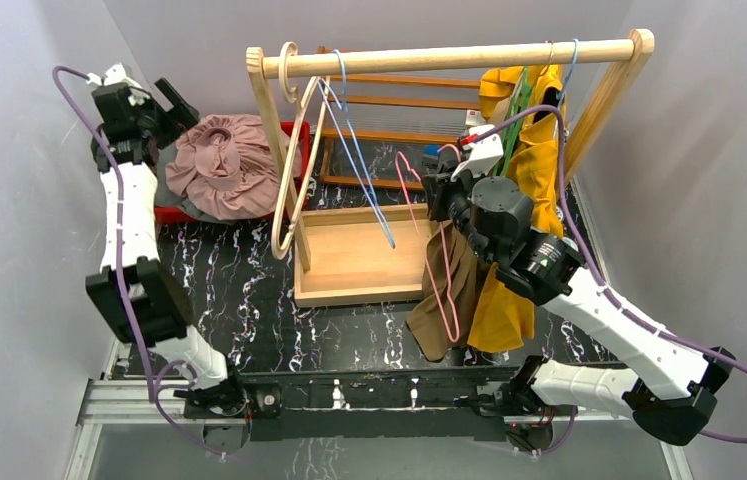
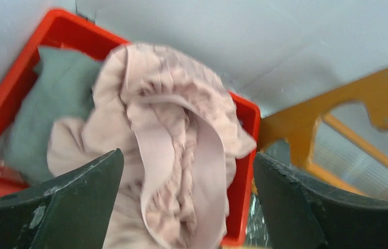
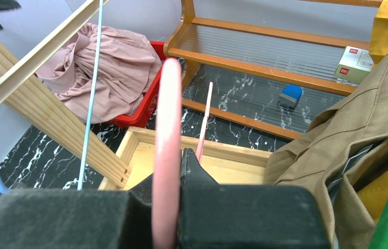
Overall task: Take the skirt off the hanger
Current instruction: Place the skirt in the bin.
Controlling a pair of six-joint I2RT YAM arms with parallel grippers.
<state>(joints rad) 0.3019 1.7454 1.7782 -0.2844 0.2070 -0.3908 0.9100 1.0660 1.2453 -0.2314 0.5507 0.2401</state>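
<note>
Where the pink hanger [image 3: 166,135] runs up through its grip in the right wrist view, the right tool [image 1: 441,198] is clamped on that hanger's rod. From above, the hanger's loop drops down in front of a brown garment [image 1: 454,290], and a yellow garment [image 1: 539,170] hangs just behind on the wooden rail [image 1: 449,57]. Near the rail's other end hang a blue hanger [image 1: 359,160] and a wooden hanger [image 1: 294,170], both over the rack's wooden tray base [image 1: 359,255], which rests on the black marbled counter [image 1: 239,300]. Behind the rack stands an orange-brown shelf [image 3: 264,52] with a small blue item [image 3: 290,95] and a white box [image 3: 355,62] on it.

Well apart, at the far left, the left tool [image 2: 186,155] has its fingers [image 2: 77,192] spread wide, holding nothing, and it hovers over the pink skirt [image 1: 224,165]. That skirt lies crumpled in a heap in the red crate [image 1: 174,214], spilling over its rim and well clear of the pink hanger. Under it in the crate lies a grey-green cloth [image 2: 62,104], showing along the skirt's left side in the left wrist view
</note>
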